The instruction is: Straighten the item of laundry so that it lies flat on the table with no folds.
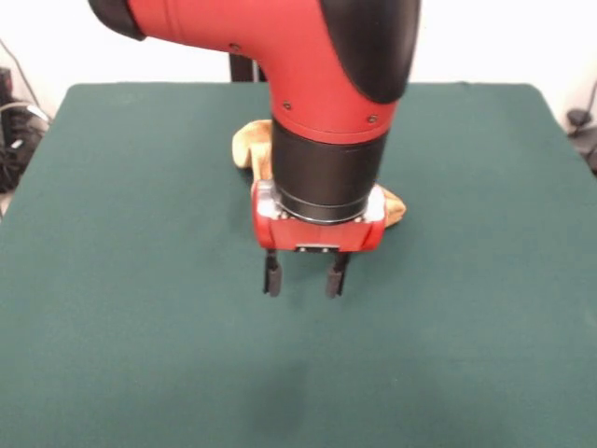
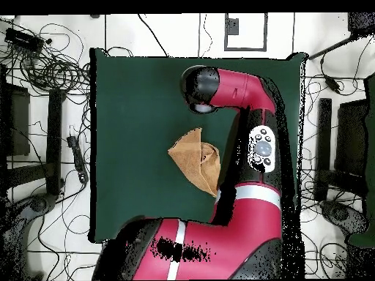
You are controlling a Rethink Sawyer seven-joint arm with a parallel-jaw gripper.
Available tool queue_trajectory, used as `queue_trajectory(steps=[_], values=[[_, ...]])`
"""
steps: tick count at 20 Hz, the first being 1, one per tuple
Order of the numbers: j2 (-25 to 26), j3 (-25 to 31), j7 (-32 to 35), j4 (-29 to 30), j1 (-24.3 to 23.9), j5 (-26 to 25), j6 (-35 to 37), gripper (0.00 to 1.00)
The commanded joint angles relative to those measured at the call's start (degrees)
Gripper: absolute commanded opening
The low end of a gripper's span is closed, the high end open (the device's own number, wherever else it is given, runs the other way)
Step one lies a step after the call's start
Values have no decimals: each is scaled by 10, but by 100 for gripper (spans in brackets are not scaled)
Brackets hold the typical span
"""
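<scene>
My jaws hang apart and empty, my gripper (image 1: pixel 304 277) above bare table (image 1: pixel 140 280). The towel (image 2: pixel 196 160) lies folded mid-table behind me. I judge no grasp begun; next I must reach a corner.

Even, bright light fell from above. The gripper (image 1: pixel 304 276) cast a faint soft shadow on the table (image 1: pixel 140 280) directly beneath it. No glare showed.

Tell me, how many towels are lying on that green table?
1. A single yellow-orange towel lies crumpled near the middle of the table, beside the arm. In the front view the arm hides most of it; nothing suggests another underneath.
</scene>
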Motion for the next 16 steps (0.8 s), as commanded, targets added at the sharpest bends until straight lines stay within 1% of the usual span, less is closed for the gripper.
queue_trajectory(steps=[1,6,9,16], values=[[-4,36,95,44,23,19,22,100],[-17,36,91,61,13,27,24,100],[-19,37,79,60,7,27,28,100],[-20,39,74,60,4,28,30,100]])
